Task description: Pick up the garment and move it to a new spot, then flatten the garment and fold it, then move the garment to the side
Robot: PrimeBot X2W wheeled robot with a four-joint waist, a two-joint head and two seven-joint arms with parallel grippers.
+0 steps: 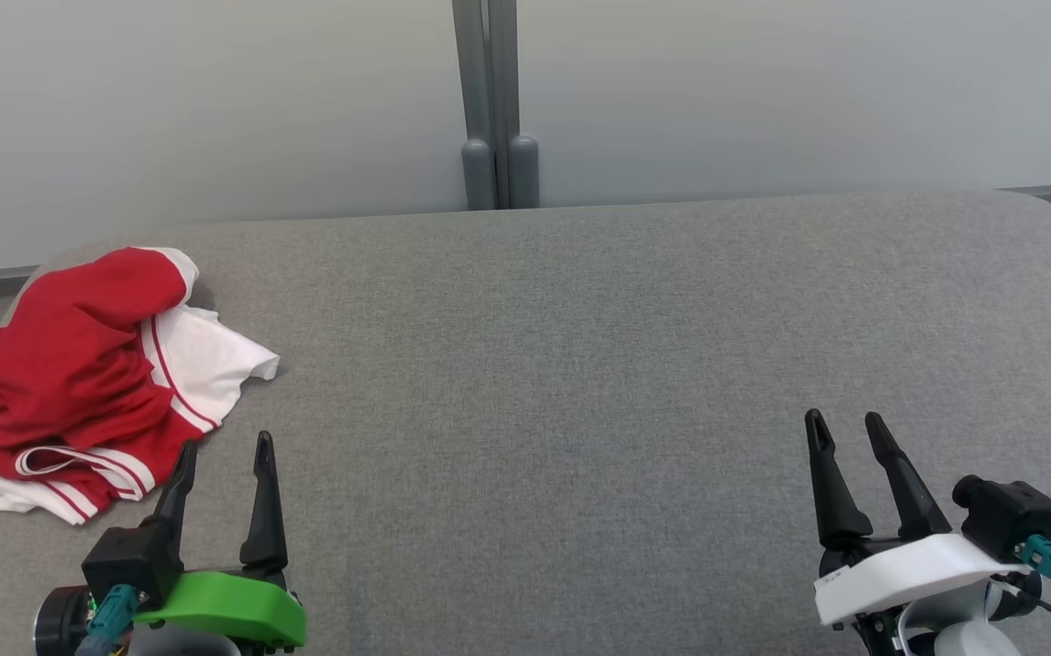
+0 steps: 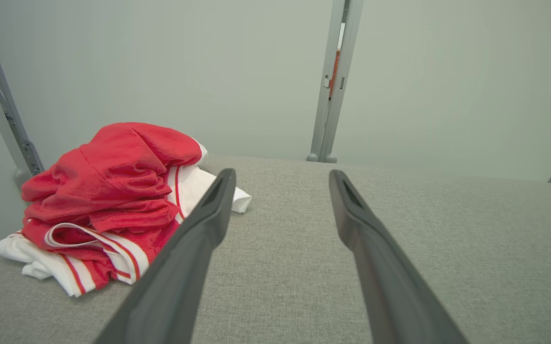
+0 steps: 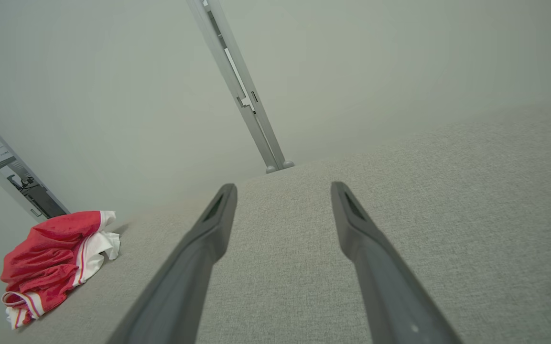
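- Two claws are seen over the grey counter [image 1: 580,364], and both are empty.
- Left claw [image 1: 225,442]: fingers are spread wide, with bare counter between them. Nothing is held.
- Right claw [image 1: 844,416]: jaws are likewise spread fully apart, with nothing gripped. Bare grey fabric is seen ahead of it in the right wrist view.
- Garment [image 1: 69,364]: red with white panels and red-and-white striped trim. It is bunched in a loose heap just ahead of the left claw and to its left.
- The heap's near hem lies just beside the left claw's outer finger. Contact cannot be confirmed from any view.
- From the right claw the heap is well apart, far off to its left.
- Progress, as judged: no step of the task shows as done. The garment is crumpled and unfolded, and it is not held.
- Remaining: the pick-up and move to a new spot, then flattening, folding, and the final shift to the side.
- Bare counter ahead of the right claw and between the two claws is judged ample for spreading the garment.
- Next step, as judged: the left claw is the better placed for the first grasp.
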